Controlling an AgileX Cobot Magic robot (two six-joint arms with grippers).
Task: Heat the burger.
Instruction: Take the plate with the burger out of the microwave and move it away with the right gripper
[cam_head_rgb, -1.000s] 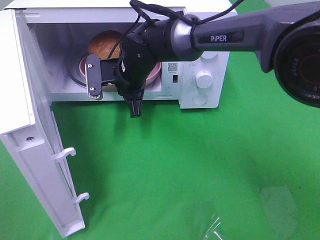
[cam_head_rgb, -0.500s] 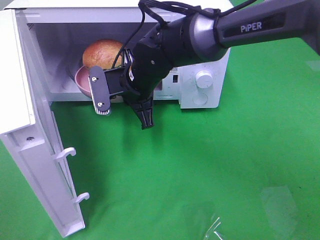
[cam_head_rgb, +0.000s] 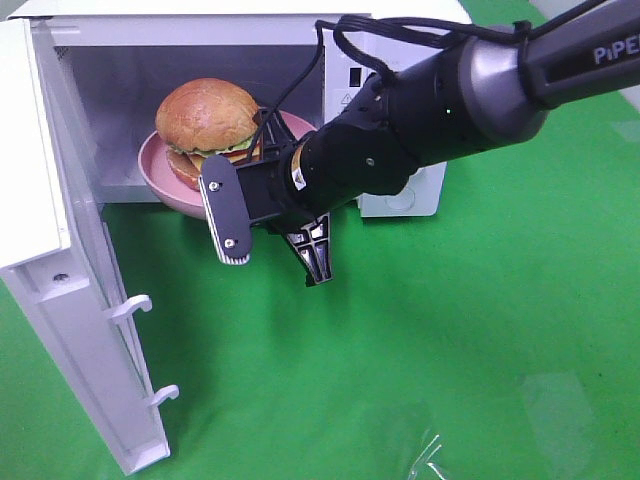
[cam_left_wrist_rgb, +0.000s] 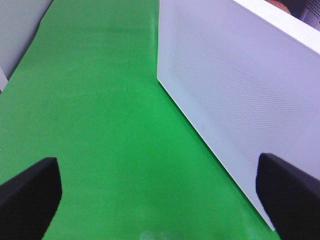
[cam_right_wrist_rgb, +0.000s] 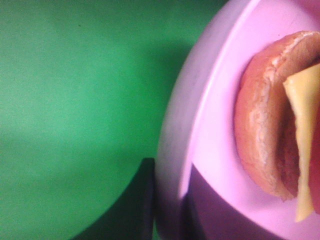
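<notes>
Holding one pink plate (cam_head_rgb: 150, 160), right tool (cam_right_wrist_rgb: 167, 210), one burger (cam_head_rgb: 207, 112)

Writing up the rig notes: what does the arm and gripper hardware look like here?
Right arm: glossy dark grey and black shell, white PiPER lettering, black cables looped over the wrist. Right gripper: black body, silver-grey finger plate with two screws, ribbed black finger. Left gripper: only two black fingertips show.
</notes>
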